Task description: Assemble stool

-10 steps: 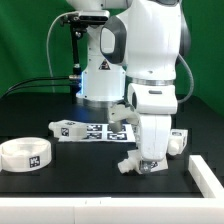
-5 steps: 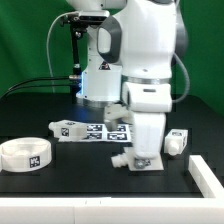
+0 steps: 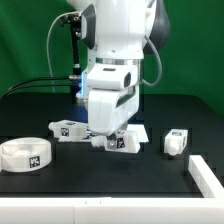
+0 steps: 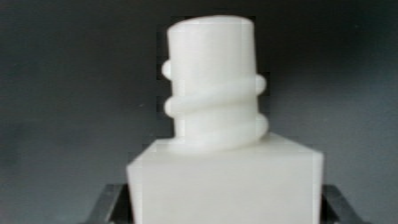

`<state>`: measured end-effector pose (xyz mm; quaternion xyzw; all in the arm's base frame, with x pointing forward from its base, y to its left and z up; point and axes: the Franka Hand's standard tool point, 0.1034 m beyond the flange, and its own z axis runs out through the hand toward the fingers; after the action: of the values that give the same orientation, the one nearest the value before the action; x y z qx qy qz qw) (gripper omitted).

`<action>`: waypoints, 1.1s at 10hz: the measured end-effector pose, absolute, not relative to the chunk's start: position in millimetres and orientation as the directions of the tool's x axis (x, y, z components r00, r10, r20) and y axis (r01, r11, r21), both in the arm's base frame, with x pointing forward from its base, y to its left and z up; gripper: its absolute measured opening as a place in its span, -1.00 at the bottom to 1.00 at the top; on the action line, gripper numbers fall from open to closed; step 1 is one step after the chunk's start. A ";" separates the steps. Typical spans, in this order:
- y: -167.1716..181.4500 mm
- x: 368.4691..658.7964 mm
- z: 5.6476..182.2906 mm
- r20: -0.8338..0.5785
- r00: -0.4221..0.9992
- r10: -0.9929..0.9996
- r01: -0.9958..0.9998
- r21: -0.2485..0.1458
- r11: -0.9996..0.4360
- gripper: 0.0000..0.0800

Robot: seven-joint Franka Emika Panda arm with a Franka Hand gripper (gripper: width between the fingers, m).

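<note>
My gripper (image 3: pixel 118 140) is shut on a white stool leg (image 3: pixel 122 144) with a black-and-white tag and holds it just above the table, in front of the marker board. In the wrist view the leg (image 4: pixel 217 110) fills the frame, its square body between my two dark fingers (image 4: pixel 114 204) and its threaded peg pointing away from the gripper (image 4: pixel 226 206). The round white seat (image 3: pixel 25 153) lies at the exterior view's left. A second leg (image 3: pixel 177 142) lies at the right, and another (image 3: pixel 66 129) lies by the marker board's left end.
The marker board (image 3: pixel 100 131) lies flat behind my gripper, in front of the arm's base (image 3: pixel 98 95). A white block (image 3: pixel 208 173) sits at the exterior view's lower right corner. Green backdrop behind the black table.
The arm has swung to the exterior view's left and a little farther back, carrying the leg from the right front toward the marker board. The leg at the right now stands uncovered.
</note>
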<state>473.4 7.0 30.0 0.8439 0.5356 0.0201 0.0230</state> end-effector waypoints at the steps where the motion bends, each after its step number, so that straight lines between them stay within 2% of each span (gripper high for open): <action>1: 8.1 473.1 30.0 0.020 0.507 0.862 0.860 0.058 -0.507 -0.17; 2: 14.9 467.1 29.0 0.067 0.638 0.767 0.764 0.071 -0.641 -0.17; 4: 26.3 430.5 29.2 0.086 0.899 0.430 0.430 0.016 -0.903 -0.17; 7: 27.4 427.5 28.8 0.085 0.952 0.295 0.296 -0.004 -0.955 -0.17; 9: 25.7 411.8 21.0 0.064 0.998 0.023 0.025 -0.033 -0.999 -0.17; 11: 22.4 392.6 9.6 0.030 0.991 -0.129 -0.128 -0.038 -0.991 -0.17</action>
<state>392.6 22.4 9.6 0.9976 -0.0643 0.0160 -0.0181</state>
